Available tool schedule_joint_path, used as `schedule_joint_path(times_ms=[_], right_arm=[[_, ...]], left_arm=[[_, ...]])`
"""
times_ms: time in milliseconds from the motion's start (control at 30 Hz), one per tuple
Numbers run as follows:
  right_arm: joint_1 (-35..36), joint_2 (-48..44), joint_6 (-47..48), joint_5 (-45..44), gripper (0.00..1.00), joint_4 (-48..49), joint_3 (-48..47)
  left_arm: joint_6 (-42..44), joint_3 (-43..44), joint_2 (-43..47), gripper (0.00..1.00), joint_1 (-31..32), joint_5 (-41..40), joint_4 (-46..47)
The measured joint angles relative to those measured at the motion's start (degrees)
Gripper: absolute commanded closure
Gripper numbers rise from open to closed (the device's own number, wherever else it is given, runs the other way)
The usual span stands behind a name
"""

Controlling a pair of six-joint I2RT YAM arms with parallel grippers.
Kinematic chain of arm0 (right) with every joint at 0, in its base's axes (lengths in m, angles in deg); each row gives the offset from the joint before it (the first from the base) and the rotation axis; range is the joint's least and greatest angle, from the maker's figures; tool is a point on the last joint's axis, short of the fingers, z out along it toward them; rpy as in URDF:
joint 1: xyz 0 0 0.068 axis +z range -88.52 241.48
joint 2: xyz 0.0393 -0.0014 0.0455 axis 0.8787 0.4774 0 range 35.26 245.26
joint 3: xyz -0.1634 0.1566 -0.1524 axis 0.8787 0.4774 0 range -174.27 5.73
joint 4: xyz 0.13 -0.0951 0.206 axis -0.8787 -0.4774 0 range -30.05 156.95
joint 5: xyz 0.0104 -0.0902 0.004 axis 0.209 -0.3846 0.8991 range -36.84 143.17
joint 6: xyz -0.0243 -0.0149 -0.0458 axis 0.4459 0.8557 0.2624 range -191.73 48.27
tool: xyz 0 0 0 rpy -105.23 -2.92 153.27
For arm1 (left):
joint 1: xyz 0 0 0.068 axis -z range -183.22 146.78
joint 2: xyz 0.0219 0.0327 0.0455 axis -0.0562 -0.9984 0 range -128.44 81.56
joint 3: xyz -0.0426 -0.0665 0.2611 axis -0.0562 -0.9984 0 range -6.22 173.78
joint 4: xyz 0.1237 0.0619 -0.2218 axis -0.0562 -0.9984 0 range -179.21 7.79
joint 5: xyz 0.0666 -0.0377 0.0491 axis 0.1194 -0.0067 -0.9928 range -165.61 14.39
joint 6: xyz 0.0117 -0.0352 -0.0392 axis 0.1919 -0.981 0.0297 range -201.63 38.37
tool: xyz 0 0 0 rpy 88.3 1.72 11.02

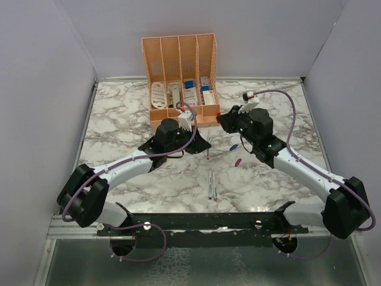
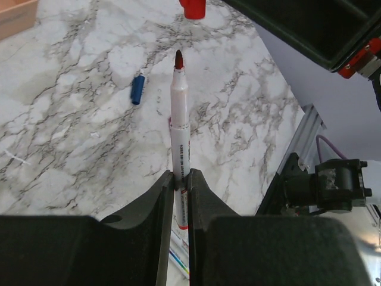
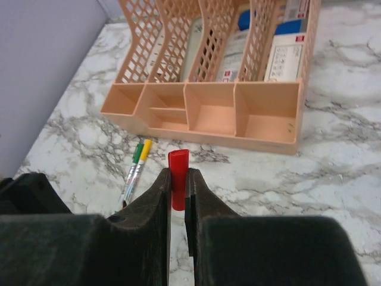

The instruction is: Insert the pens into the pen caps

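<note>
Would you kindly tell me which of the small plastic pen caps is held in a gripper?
The stubby red plastic cap, pinched in the right gripper; the blue cap and the magenta cap lie loose on the marble tabletop.

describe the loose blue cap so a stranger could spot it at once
Find the peach organizer at the back of the marble table. Just in front of its right corner, two tiny caps lie loose on the marble. The blue cap is the one nearer the organizer; the magenta cap lies nearer the front edge.
</note>
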Motion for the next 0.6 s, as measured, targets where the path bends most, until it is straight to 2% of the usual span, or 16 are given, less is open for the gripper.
schedule_joint_path(times_ms=[200,600], right_arm=[[0.0,-1.9,1.1,1.8,0.99,7.1,1.4],[0.0,-4.5,-0.4,4.9,0.99,16.5,6.8]], left_arm=[[-0.9,1.1,-1.6,1.0,0.4,4.7,1.9],[-2.7,2.6,-1.7,1.0,0.4,6.8,2.5]])
